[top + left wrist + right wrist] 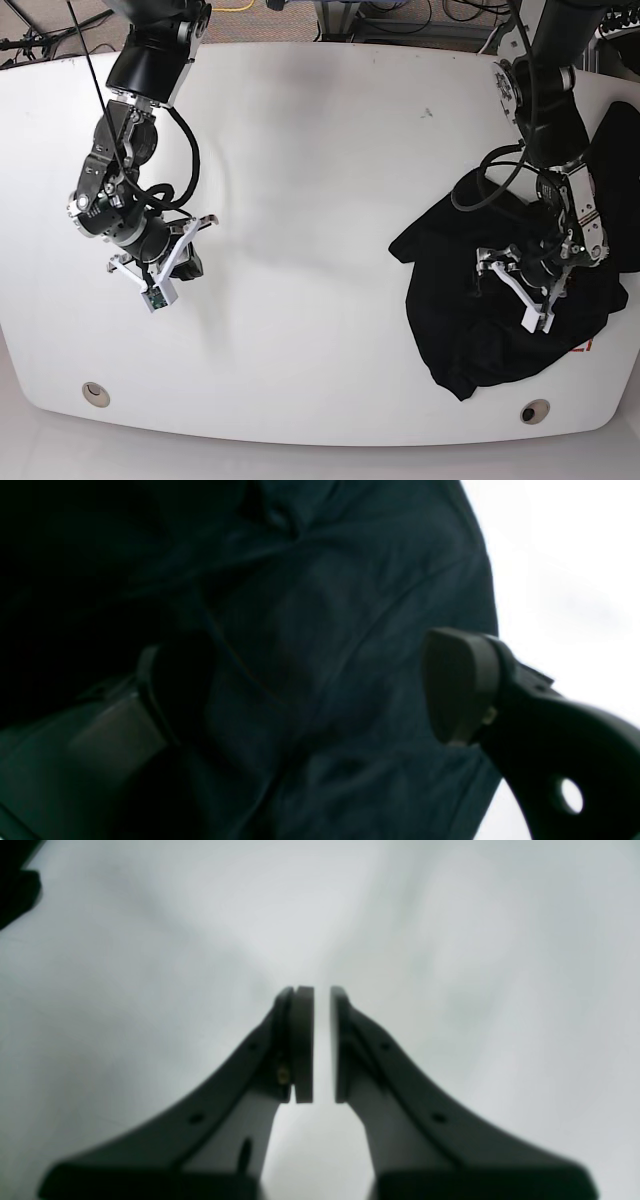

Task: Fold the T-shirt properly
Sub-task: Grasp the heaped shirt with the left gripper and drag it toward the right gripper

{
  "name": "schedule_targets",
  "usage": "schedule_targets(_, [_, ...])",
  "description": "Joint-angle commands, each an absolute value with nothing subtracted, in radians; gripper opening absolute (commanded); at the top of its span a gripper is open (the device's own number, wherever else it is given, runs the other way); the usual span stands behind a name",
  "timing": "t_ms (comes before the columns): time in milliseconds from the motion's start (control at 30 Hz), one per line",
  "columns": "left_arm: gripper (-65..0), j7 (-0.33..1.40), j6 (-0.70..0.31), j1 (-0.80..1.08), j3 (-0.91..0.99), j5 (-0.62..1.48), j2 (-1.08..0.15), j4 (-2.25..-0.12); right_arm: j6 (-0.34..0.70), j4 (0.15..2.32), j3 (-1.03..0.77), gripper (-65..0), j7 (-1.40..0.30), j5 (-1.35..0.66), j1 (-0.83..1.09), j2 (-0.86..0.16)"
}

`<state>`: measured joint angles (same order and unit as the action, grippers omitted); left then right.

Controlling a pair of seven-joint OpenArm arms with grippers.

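A: Left wrist view first. What's there?

B: The T-shirt (pixel 320 630) fills most of the frame, dark and creased, with white table (pixel 575 555) showing down the right edge. The left gripper (pixel 310 690) has its jaws spread wide, one pad at centre right and the other dim at lower left, with cloth lying between them. Nothing is pinched.

A: And the right wrist view?

B: The right gripper (pixel 321 1045) sits in the middle of the frame over bare table (pixel 150 965). Its jaws are nearly together, only a thin slit between the pads, holding nothing. No shirt is near it.

A: The base view?

B: The T-shirt (pixel 470 330) lies bunched at the right of the frame, crumpled, part of it trailing toward the table's (pixel 320 150) right edge. The left gripper (pixel 520 290) hangs over the heap. The right gripper (pixel 165 265) is far off at centre left.

A: So which step?

B: I'd judge the very start: the shirt isn't spread yet. Next, the left jaws need to close on an edge or corner, and the right arm must cross over to help pull it flat.
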<state>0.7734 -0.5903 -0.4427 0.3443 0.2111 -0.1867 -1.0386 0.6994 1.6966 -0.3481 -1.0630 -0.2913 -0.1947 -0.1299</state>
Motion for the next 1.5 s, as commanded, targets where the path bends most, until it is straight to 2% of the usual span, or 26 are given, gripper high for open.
schedule_targets(0, [-4.4, 0.714, -0.584, -0.473, 0.315, 0.236, -0.211, -1.043, 0.698, 1.719, -0.352, -59.3, -1.043, -0.300, -0.206, -0.140])
schedule_targets(400, [-4.4, 0.700, -0.573, -0.479, 0.303, 0.239, -0.208, -0.843, 0.698, 1.719, -0.409, -59.3, -1.043, -0.300, -0.199, -0.142])
schedule_targets(767, [-4.4, 0.771, -0.579, -0.461, 0.300, 0.240, -0.148, -0.837, 0.698, 1.748, -0.409, -59.3, -1.043, -0.300, -0.186, -0.150])
schedule_targets(900, [-4.4, 0.806, -0.618, -0.456, 0.298, 0.236, -0.107, -0.837, 0.698, 1.753, -0.409, -59.3, -1.043, -0.300, -0.185, -0.150])
schedule_targets(1233, [-4.6, 0.826, -0.651, -0.410, 0.108, 0.242, -0.022, -0.843, 0.698, 1.751, -0.443, -59.3, -1.043, -0.300, -0.188, -0.150])
schedule_targets(1467, [-4.6, 0.849, -0.651, -0.343, -0.004, 0.240, 0.036, -0.961, 0.698, 1.750, -0.453, -59.3, -1.043, -0.302, -0.194, -0.174])
